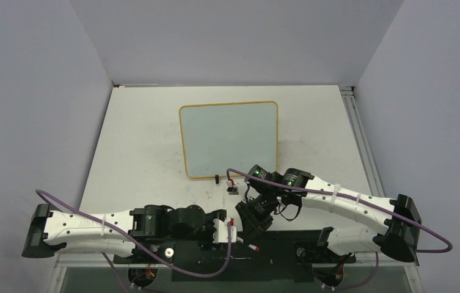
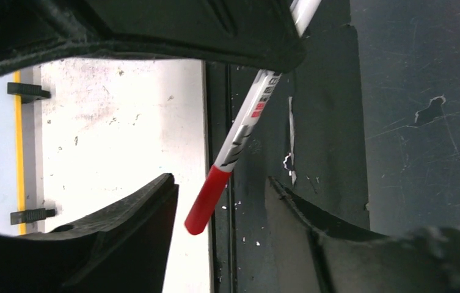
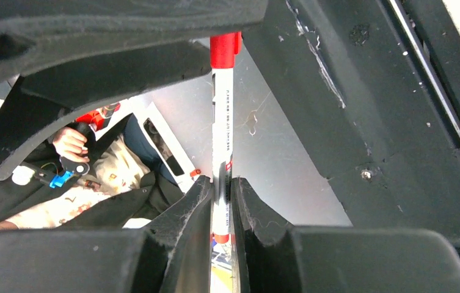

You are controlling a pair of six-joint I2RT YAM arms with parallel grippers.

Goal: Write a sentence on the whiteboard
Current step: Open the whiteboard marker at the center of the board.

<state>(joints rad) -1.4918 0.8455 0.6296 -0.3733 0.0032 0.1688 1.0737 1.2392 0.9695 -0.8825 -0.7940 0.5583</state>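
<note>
The whiteboard (image 1: 229, 139) lies flat mid-table, with a yellow frame and a pale surface. No red sentence shows on it. Its edge (image 2: 17, 152) and black clip feet (image 2: 29, 91) show at the left of the left wrist view. My right gripper (image 1: 251, 229) (image 3: 222, 183) is shut on the white barrel of a marker (image 3: 221, 128) and holds it over the near table edge, below the board. The marker's red cap (image 2: 210, 198) hangs between the fingers of my open left gripper (image 1: 228, 227) (image 2: 220, 183); the fingers are apart from it on both sides.
A black base plate (image 1: 282, 251) runs along the near edge under both grippers. Purple cables (image 1: 313, 190) loop over the arms. Grey walls close the table at left, right and back. A seated person (image 3: 80, 177) shows beyond the table in the right wrist view.
</note>
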